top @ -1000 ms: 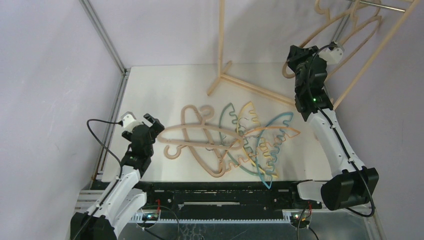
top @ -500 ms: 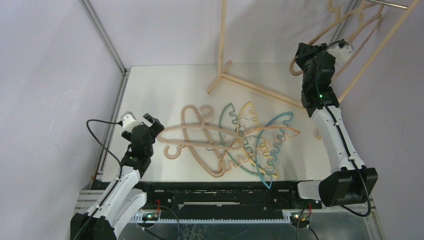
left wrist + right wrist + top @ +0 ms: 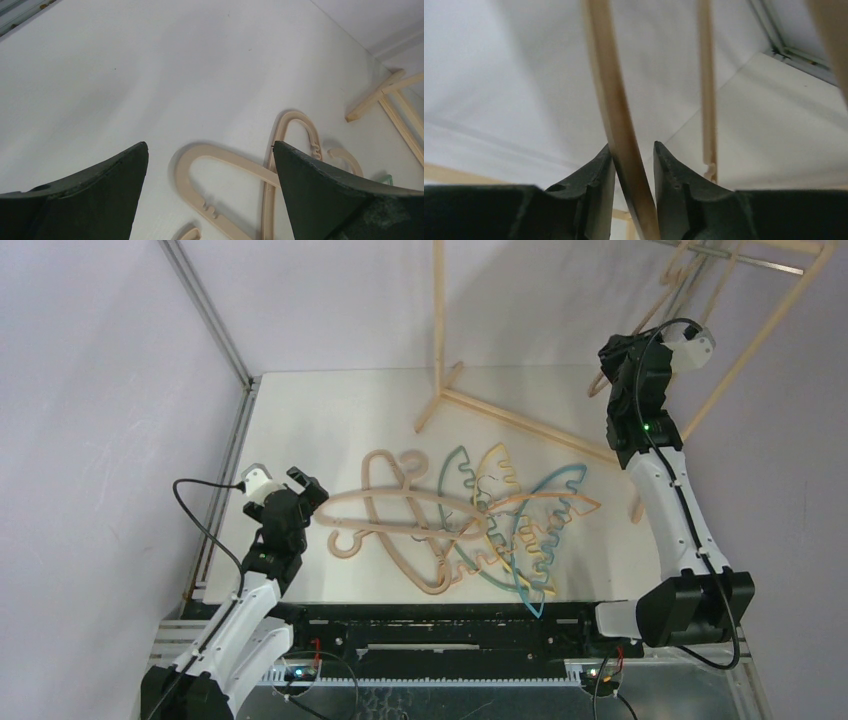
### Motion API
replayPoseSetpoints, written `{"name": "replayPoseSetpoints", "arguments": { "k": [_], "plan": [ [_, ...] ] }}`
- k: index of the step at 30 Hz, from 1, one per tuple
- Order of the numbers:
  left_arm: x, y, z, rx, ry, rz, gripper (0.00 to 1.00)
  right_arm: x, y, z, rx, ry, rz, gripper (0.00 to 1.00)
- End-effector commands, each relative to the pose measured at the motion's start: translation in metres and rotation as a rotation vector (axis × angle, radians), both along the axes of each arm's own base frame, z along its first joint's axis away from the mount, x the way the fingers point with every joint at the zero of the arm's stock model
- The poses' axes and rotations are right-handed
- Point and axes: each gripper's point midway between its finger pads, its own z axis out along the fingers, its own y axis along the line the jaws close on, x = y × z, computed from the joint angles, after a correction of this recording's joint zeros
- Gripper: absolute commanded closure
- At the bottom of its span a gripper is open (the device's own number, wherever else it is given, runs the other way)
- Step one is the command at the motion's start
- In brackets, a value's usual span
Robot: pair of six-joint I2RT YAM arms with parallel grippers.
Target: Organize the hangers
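- Currently the left gripper is hovering low over the white table, just left of the hanger pile, with its jaws standing wide apart and nothing between them.
- In the left wrist view, the looped ends of the smooth beige wooden hangers are lying flat on the table just ahead of the dark fingers, not touching them.
- The pile is sitting mid-table. The beige wooden hangers are crossing each other on its left side, and the thin arched wavy-edged hangers are tangling over them on the right.
- A teal one and a yellow one are showing at the far edge of the pile, with blue and orange ones overlapping beside them.
- The right gripper is reaching high at the far right, up by the tall pale wooden rack frame and below its metal rod.
- More beige wooden hangers are hanging from the top of the rack, slanting down towards the right wrist.
- In the right wrist view, a curved beige wooden hanger arm is running between the fingers.
- One finger is looking pressed to that arm and the other is showing a thin gap at its tip, so I cannot tell whether the jaws are gripping or loose.
- A second, thinner wooden strip is hanging just beyond, to the right of the fingers.
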Motion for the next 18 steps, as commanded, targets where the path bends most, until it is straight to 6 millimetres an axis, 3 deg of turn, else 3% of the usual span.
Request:
{"name": "replayPoseSetpoints", "arguments": {
  "k": [1, 9, 16, 18],
  "plan": [
    [0.005, 0.002, 0.015, 0.009, -0.037, 0.004, 0.0, -0.003, -0.014, 0.007, -0.004, 0.01, -0.066, 0.59],
    [0.005, 0.001, 0.015, 0.008, -0.04, 0.002, 0.01, 0.0, -0.009, 0.013, -0.019, -0.003, -0.032, 0.63],
    [0.005, 0.002, 0.016, 0.008, -0.041, 0.005, 0.0, 0.003, 0.008, 0.019, -0.053, -0.024, 0.072, 0.98],
    [0.004, 0.002, 0.015, 0.009, -0.04, 0.006, 0.0, 0.003, 0.015, 0.014, -0.058, -0.017, 0.114, 1.0]
  ]
}}
